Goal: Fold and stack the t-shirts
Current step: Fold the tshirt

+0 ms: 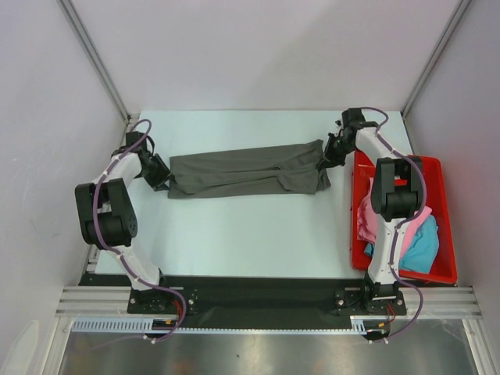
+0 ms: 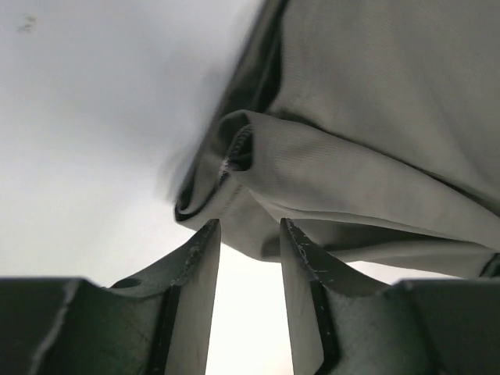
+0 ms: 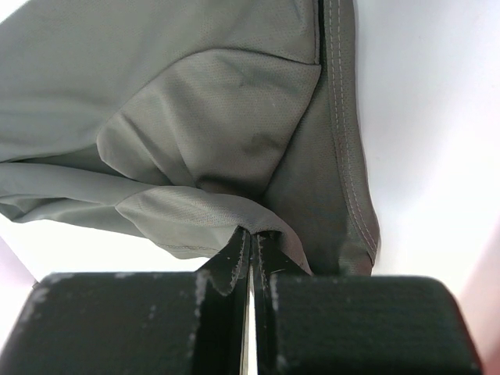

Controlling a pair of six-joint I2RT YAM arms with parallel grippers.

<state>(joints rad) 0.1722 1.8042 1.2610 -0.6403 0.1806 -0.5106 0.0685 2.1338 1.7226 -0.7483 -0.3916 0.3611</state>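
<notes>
The charcoal-grey t-shirt [image 1: 250,172] lies bunched into a long band across the far half of the table. My left gripper [image 1: 162,178] is at its left end. In the left wrist view this gripper [image 2: 248,226] stands open, nothing sits between its fingers, and the shirt's rolled hem [image 2: 234,148] lies just past the tips. My right gripper [image 1: 326,156] is at the shirt's right end. In the right wrist view it [image 3: 251,233] is shut on a fold of the grey cloth [image 3: 195,101]. A pink t-shirt [image 1: 366,220] and a turquoise t-shirt [image 1: 420,250] lie crumpled in the red tray.
The red tray [image 1: 447,211] stands along the right edge of the white table [image 1: 234,234], beside the right arm. White walls with metal posts [image 1: 94,55] close in the back and both sides. A black strip runs along the near edge by the arm bases.
</notes>
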